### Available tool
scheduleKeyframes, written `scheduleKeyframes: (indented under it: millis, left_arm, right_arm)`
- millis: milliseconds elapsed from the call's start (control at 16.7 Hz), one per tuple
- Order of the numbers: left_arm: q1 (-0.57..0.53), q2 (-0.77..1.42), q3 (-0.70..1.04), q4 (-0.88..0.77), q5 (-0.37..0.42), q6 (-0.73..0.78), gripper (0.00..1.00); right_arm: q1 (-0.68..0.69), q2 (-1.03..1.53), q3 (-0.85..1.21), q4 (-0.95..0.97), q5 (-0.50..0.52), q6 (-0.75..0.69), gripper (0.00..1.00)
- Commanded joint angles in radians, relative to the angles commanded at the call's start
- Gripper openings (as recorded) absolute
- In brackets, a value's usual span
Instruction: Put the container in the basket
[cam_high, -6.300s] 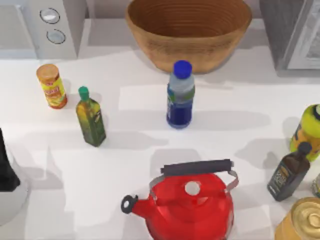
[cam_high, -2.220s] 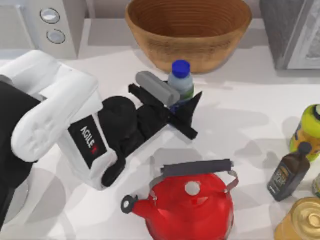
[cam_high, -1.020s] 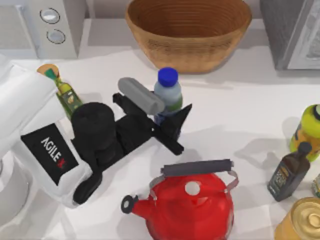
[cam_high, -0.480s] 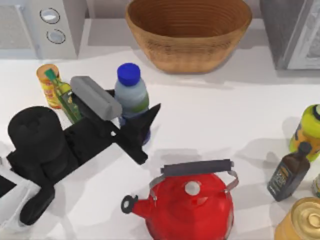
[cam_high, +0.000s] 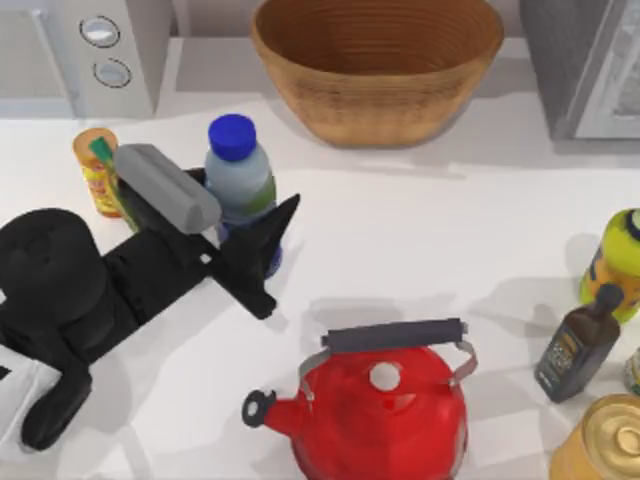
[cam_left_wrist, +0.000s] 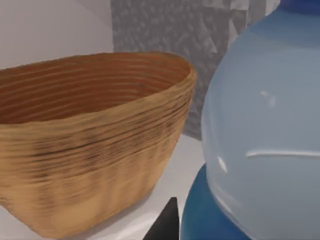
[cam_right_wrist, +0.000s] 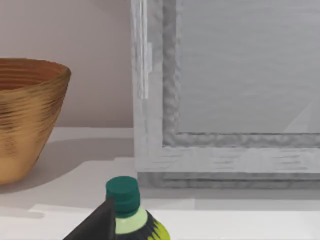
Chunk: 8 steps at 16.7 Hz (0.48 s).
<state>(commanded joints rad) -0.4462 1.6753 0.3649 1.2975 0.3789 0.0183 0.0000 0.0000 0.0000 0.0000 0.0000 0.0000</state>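
The container (cam_high: 241, 186), a clear bottle with a blue cap and a dark blue lower half, is held upright by my left gripper (cam_high: 245, 212), which is shut on its body. It sits left of and in front of the basket (cam_high: 385, 112), a wide woven bowl at the back middle. In the left wrist view the container (cam_left_wrist: 265, 150) looms close, with the basket (cam_left_wrist: 90, 150) beyond it. A dark part of my right gripper (cam_right_wrist: 95, 227) shows low in the right wrist view, with the basket (cam_right_wrist: 25, 115) off to one side.
A red kettle (cam_high: 385, 400) stands at the front middle. An orange can (cam_high: 92, 172) and a green-capped oil bottle (cam_high: 103, 152) sit behind my left arm. At the right are a yellow-green bottle (cam_high: 615, 260), a dark brown bottle (cam_high: 578, 348) and a gold can (cam_high: 605, 440). Grey appliances (cam_high: 590, 60) flank the basket.
My left gripper has carried the container leftward across the table, and the bottle looks larger and higher. The basket and the other things have stayed put, except the oil bottle, which has tipped and shifted left.
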Motion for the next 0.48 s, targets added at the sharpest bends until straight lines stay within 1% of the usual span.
scheduleKeyframes:
  millis: [120,240,360,480]
  left_arm:
    - [-0.007,0.011,0.033,-0.017,0.007,0.002,0.0]
    - [-0.013,0.044,0.109,-0.064,0.015,0.005,0.0]
    - [-0.014,0.1,0.227,-0.14,0.022,0.007,0.0]
    - [-0.01,0.166,0.385,-0.237,0.027,0.008,0.0]
  right_arm:
    - [0.0,0.0,0.0,0.0,0.0,0.0,1.0]
    - [0.0,0.0,0.0,0.0,0.0,0.0,1.0]
    - [0.0,0.0,0.0,0.0,0.0,0.0,1.0]
    - [0.0,0.0,0.0,0.0,0.0,0.0,1.0]
